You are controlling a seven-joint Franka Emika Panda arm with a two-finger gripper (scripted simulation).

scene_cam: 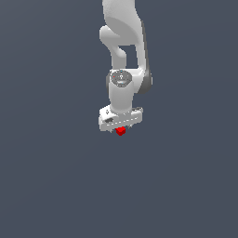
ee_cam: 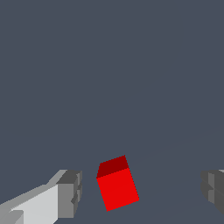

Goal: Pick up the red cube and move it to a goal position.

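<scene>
The red cube is a tiny bright red block showing just under the white gripper in the exterior view. In the wrist view the red cube lies between the two grey fingertips, with clear gaps on both sides, so the gripper is open around it and touches it on neither side. The cube is turned a little relative to the fingers. The white arm rises above the gripper in the exterior view, and the fingers themselves are mostly hidden there by the hand.
A plain dark grey surface fills both views. No other objects or edges show.
</scene>
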